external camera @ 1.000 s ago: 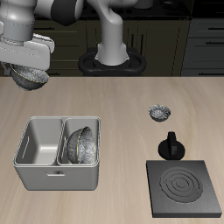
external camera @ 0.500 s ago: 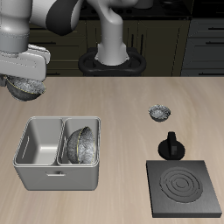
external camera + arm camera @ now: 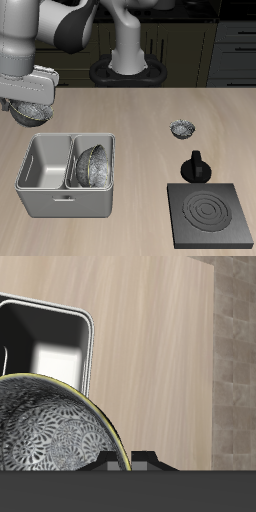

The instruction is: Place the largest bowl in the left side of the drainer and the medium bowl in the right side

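Medium bowl (image 3: 30, 110) aloft behind drainer (image 3: 64, 192); largest bowl (image 3: 92, 165) tilted inside one compartment.

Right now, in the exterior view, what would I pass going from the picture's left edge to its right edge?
Gripper with the medium bowl → drainer, its right compartment holding the largest bowl → smallest bowl → black knob → black plate.

The robot's arm (image 3: 45, 25) is built of rounded, glossy white-grey segments joined by dark, near-black joint sections. Its thick light-grey column rises from a dark oval base plate (image 3: 127, 72). The gripper (image 3: 28, 103) has a boxy pale-grey body with a darker underside. In the wrist view the gripper body shows only as a flat dark-grey band with two black gripper fingers sticking up from its edge.
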You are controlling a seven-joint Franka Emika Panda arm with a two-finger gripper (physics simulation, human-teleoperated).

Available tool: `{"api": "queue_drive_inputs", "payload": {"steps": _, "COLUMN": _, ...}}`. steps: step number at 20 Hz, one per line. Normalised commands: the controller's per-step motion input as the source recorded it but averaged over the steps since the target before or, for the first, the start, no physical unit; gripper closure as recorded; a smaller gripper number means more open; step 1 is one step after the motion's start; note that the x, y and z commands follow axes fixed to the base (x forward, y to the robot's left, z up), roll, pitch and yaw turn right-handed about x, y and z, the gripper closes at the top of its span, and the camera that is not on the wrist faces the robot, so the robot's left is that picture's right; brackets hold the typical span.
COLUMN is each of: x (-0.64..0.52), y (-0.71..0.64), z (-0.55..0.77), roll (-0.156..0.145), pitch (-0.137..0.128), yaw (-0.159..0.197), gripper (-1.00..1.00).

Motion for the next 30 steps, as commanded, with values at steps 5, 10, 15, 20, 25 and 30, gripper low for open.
{"api": "queue_drive_inputs", "payload": {"steps": 5, "x": 0.0, "y": 0.01, "z": -0.26, "roll": 0.0, "pitch": 0.022, "yaw": -0.008, "gripper": 1.0}}
{"api": "queue_drive_inputs", "payload": {"steps": 10, "x": -0.01, "y": 0.1, "z": -0.15, "roll": 0.029, "pitch": 0.015, "yaw": 0.014, "gripper": 1.0}}
{"api": "queue_drive_inputs", "payload": {"steps": 15, "x": 0.03, "y": 0.02, "z": -0.13, "roll": -0.009, "pitch": 0.012, "yaw": 0.011, "gripper": -1.0}}
{"api": "queue_drive_inputs", "payload": {"steps": 20, "x": 0.02, "y": -0.07, "z": -0.28, "roll": -0.019, "pitch": 0.032, "yaw": -0.012, "gripper": -1.0}}
{"api": "queue_drive_inputs", "payload": {"steps": 25, "x": -0.03, "y": 0.15, "z": -0.15, "roll": 0.043, "pitch": 0.0, "yaw": 0.027, "gripper": -1.0}}
{"api": "queue_drive_inputs", "payload": {"steps": 30, "x": -0.15, "y": 0.34, "z": 0.27, "roll": 0.066, "pitch": -0.047, "yaw": 0.007, "gripper": -1.0}}
